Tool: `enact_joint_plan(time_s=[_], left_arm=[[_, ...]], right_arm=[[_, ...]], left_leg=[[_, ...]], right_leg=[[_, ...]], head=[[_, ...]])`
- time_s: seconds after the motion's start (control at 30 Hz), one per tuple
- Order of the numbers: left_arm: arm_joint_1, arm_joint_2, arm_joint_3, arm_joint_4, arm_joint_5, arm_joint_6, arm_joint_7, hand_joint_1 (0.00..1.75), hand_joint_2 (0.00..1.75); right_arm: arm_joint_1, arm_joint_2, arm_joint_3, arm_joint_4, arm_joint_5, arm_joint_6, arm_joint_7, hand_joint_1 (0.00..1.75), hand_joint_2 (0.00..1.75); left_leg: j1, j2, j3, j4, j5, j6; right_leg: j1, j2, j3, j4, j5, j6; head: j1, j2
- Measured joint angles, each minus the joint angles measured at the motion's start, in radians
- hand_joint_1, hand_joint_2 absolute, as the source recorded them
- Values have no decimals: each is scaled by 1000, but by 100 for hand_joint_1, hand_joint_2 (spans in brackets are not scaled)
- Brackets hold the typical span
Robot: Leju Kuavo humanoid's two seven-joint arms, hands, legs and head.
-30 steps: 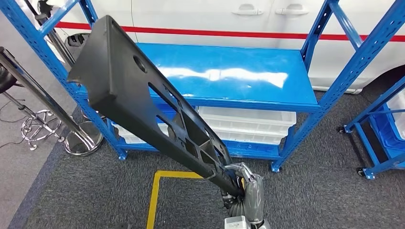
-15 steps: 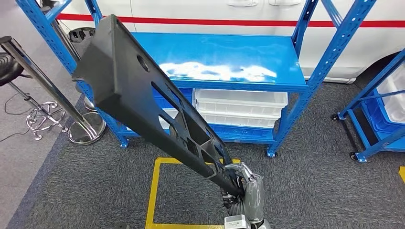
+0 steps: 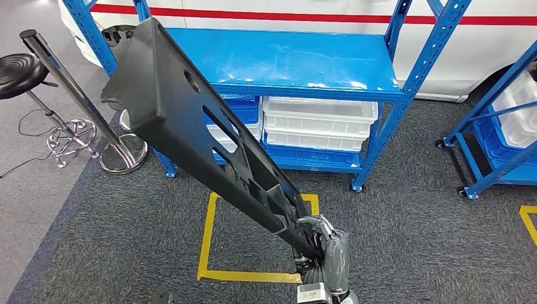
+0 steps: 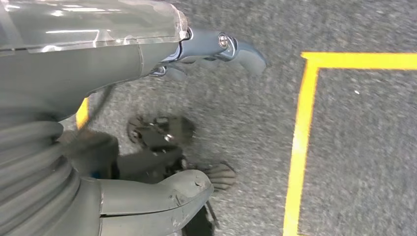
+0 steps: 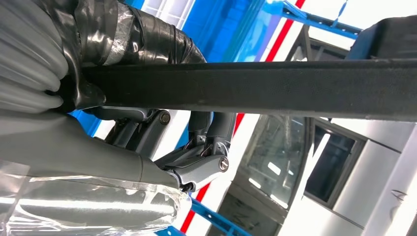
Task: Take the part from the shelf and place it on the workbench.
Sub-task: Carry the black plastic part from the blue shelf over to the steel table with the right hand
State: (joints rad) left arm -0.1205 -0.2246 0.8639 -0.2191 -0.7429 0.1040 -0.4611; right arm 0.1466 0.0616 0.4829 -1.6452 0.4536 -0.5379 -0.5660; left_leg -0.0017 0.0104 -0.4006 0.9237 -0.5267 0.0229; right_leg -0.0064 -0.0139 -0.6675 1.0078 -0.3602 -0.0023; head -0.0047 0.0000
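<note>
Dark grey carpet floor (image 3: 411,253) under everything, with a paler grey smooth strip (image 3: 25,209) along one side. Marked on the carpet with a yellow tape rectangle (image 3: 206,240). On this floor, a blue metal shelf rack (image 3: 405,82) with a glossy blue top board (image 3: 285,60). On its lower board, stacked white plastic bins (image 3: 320,123) beside a blue plastic bin (image 3: 244,111). On the floor near the rack, a chrome post with round base (image 3: 123,155) and a black round stool with chrome legs (image 3: 22,66). At the other side, a second blue rack on castors (image 3: 481,171).

Workshop floor with blue racking

Grey carpet (image 3: 126,240) marked with yellow tape (image 3: 206,240); blue rack (image 3: 405,82) holding white bins (image 3: 320,117); black stool (image 3: 19,66), chrome post (image 3: 69,88), white car (image 3: 494,44) behind.
</note>
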Motion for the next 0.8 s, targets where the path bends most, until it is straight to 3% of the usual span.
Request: enact_joint_plan(time_s=[0.03,0.07,0.1,0.13,0.17,0.2,0.23,0.27,0.3,0.37,0.4,0.43,0.5,0.53,0.63,0.67,0.7,0.73,0.8], left_arm=[[1,0,1,1,0,0,1,0,175],[2,-1,1,1,-1,-1,1,0,175],[3,-1,1,1,-1,-2,2,0,175],[4,-1,1,1,-2,-3,2,0,175],[5,-1,1,1,-3,-4,2,0,175],[7,-2,1,1,-5,-5,3,0,175],[8,-2,2,1,-6,-6,3,0,175],[9,-2,2,1,-8,-7,3,0,175],[9,-2,2,1,-9,-8,3,0,175],[9,-5,1,1,-10,-9,4,0,175],[9,-6,2,1,-11,-9,4,0,175],[9,-7,2,1,-11,-9,4,0,175],[10,-7,2,1,-12,-10,4,0,175],[10,-7,2,1,-14,-10,5,0,175],[13,-8,2,1,-18,-11,9,0,175],[13,-8,2,1,-20,-11,10,0,175],[13,-8,1,1,-22,-12,10,0,175],[13,-8,1,1,-24,-12,11,0,175],[12,-7,1,1,-29,-14,12,0,175]], right_arm=[[0,-1,-1,1,0,0,0,175,175],[0,-1,-1,1,0,0,0,175,175],[0,-2,-2,2,0,0,1,175,175],[1,-2,-2,3,0,0,1,175,175],[1,-2,-2,4,0,0,2,175,175],[2,-2,-2,5,0,0,3,175,175],[2,-2,-2,6,0,0,3,175,175],[2,-2,-2,6,0,0,4,175,175],[2,-2,-2,7,0,0,4,175,175],[2,-2,-2,7,2,0,6,175,175],[2,-2,-2,7,2,0,7,175,175],[3,-2,-3,7,3,0,8,175,175],[3,-2,-3,8,5,0,10,175,175],[3,-1,-3,9,6,0,11,175,175],[6,1,-6,9,11,0,12,175,175],[7,2,-8,9,14,0,12,175,175],[10,3,-11,9,16,0,12,175,175],[12,4,-14,9,19,0,12,175,175],[18,7,-21,7,23,0,12,175,175]], left_leg=[[2,4,-15,-1,15,8],[4,7,-33,1,29,15],[2,8,-54,6,41,20],[1,10,-76,13,53,23],[0,11,-99,22,65,23],[-1,12,-124,32,77,21],[-1,12,-148,42,87,19],[-1,13,-171,53,97,16],[-1,12,-192,65,105,12],[-2,11,-218,82,120,3],[-2,11,-223,86,129,-3],[-2,11,-226,85,139,-9],[0,7,-237,87,139,-21],[1,4,-247,105,112,-28],[9,-2,-283,259,-34,-45],[11,-2,-288,316,-56,-49],[12,-2,-283,351,-51,-52],[13,-2,-264,355,-27,-52],[12,-2,-174,264,23,-43]], right_leg=[[0,3,-10,23,-36,4],[-2,5,-23,66,-91,7],[-2,7,-36,127,-150,9],[-3,7,-46,194,-192,11],[-3,8,-50,253,-207,13],[-4,8,-44,291,-193,14],[-5,8,-24,298,-162,14],[-5,8,12,271,-131,12],[-6,9,64,213,-125,9],[-2,10,168,70,-165,1],[1,10,195,23,-188,-3],[3,10,203,0,-193,-7],[-1,8,185,-4,-173,-21],[-4,6,172,-6,-159,-29],[-4,4,125,-5,-120,-41],[-4,4,108,-3,-108,-40],[-3,3,90,0,-96,-39],[-3,3,72,5,-85,-37],[-2,3,40,15,-65,-33]], head=[[0,0],[0,0],[0,0],[0,0],[0,0],[0,0],[0,0],[0,0],[0,0],[0,0],[0,0],[0,0],[-1,0],[-1,0],[-1,0],[-1,0],[-1,0],[-1,0],[-2,0]])
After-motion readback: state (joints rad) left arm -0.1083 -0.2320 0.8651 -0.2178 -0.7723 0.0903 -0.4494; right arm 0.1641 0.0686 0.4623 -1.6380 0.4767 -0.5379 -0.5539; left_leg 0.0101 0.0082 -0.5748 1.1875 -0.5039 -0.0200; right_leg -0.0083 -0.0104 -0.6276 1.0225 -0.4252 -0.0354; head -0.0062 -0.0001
